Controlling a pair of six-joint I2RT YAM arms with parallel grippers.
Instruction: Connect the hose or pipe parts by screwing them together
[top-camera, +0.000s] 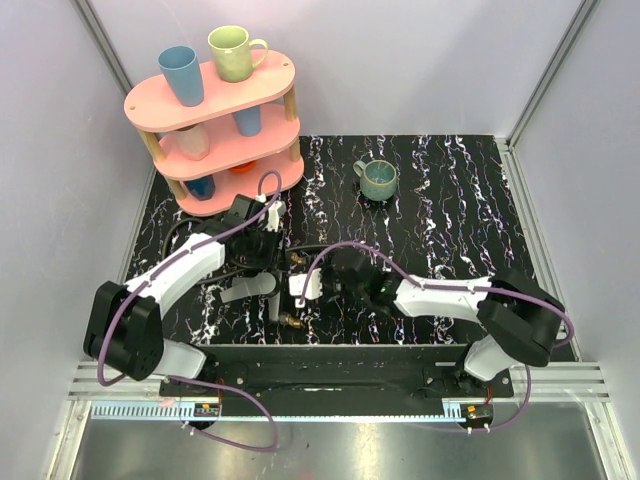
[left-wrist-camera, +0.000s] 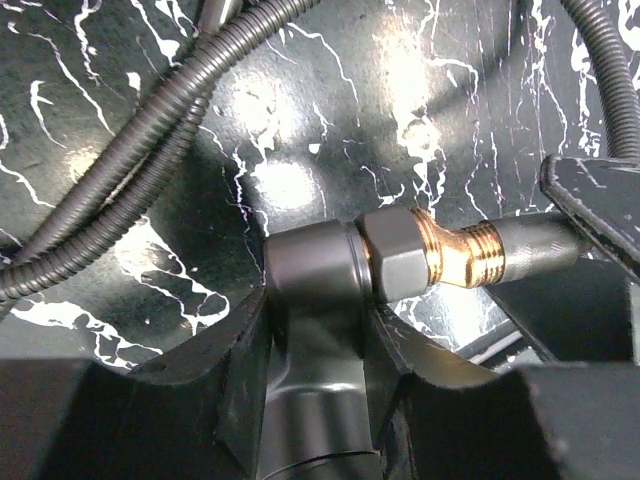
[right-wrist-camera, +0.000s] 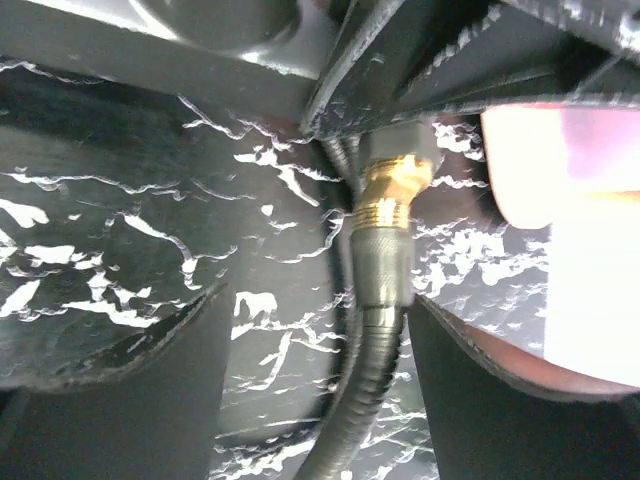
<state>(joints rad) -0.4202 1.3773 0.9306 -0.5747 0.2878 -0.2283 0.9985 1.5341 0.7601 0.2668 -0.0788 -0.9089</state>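
Note:
In the left wrist view my left gripper (left-wrist-camera: 315, 312) is shut on the dark grey stem (left-wrist-camera: 312, 270) of the fan-shaped piece. The stem's hex nut (left-wrist-camera: 398, 255) and brass thread (left-wrist-camera: 462, 255) point right into a hose end sleeve (left-wrist-camera: 530, 248). The right wrist view shows that sleeve (right-wrist-camera: 382, 262) and its brass thread (right-wrist-camera: 392, 192) rising from a black ribbed hose (right-wrist-camera: 362, 400). My right gripper (right-wrist-camera: 318, 310) stands open around it, with the sleeve close beside one finger (right-wrist-camera: 470, 390). From above, both grippers (top-camera: 262, 255) (top-camera: 318, 268) meet at the table's near middle.
A pink tiered rack (top-camera: 215, 110) holding cups stands at the back left. A teal mug (top-camera: 378, 180) sits at the back centre. More hose (left-wrist-camera: 150, 140) curls over the marbled table, and a loose brass fitting (top-camera: 290, 321) lies near the front edge.

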